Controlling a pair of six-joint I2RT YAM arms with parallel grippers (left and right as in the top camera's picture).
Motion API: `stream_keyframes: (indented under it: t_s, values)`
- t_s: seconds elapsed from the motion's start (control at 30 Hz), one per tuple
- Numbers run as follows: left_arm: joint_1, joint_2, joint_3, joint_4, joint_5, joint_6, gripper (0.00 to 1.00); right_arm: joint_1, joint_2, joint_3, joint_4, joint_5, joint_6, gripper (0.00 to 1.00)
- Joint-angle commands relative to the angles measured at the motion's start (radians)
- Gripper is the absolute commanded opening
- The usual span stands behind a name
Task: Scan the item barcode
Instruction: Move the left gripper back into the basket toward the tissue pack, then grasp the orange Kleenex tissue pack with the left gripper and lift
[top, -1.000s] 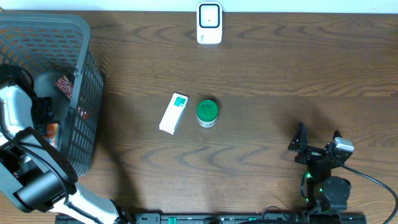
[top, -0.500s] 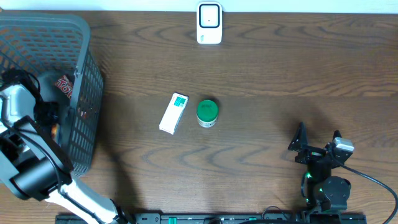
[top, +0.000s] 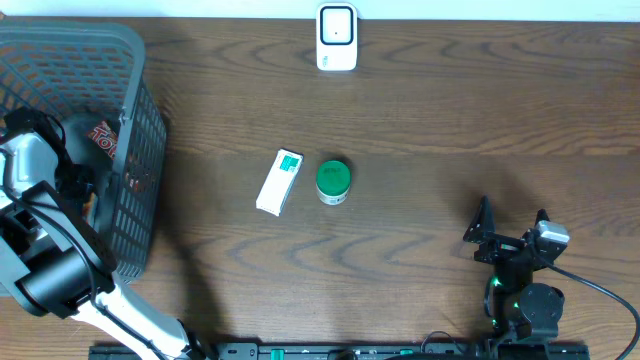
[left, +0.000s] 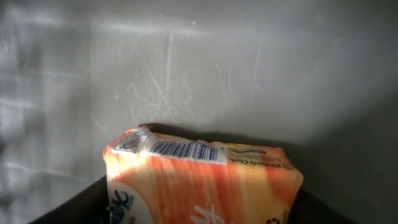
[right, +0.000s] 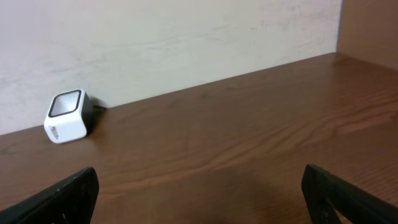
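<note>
An orange packet (left: 199, 180) with a barcode (left: 186, 150) on its top edge fills the left wrist view against the grey basket floor. My left gripper (left: 199, 208) is down inside the basket (top: 60, 45), and its dark fingers (left: 78, 204) press against both sides of the packet. From overhead the left gripper (top: 82, 192) is mostly hidden by the arm and the basket wall. The white scanner (top: 336, 37) stands at the table's far edge, also visible in the right wrist view (right: 67, 116). My right gripper (top: 512, 232) rests open at the front right, nothing between its fingers.
A white and green box (top: 280, 181) and a green-lidded jar (top: 333, 181) lie side by side mid-table. A red packet (top: 104, 138) lies in the basket near its right wall. The basket's mesh walls surround the left gripper.
The left arm has shifted slightly deeper into the basket and its fingers have closed in onto the orange packet. The right arm has not moved.
</note>
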Motion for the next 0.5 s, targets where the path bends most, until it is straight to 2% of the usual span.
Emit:
stream_keyframes:
  t_s: [0.0,0.23,0.47]
  values:
    - [0.004,0.066,-0.028,-0.019,-0.001,0.032,0.55,0.003,0.0,-0.001,-0.004,0.005,-0.013,0.99]
    - [0.005,-0.027,-0.011,-0.029,0.02,0.084,0.54,0.003,0.0,-0.001,-0.004,0.005,-0.013,0.99]
    - [0.004,-0.322,0.022,-0.032,0.135,0.129,0.55,0.003,0.0,-0.001,-0.004,0.005,-0.013,0.99]
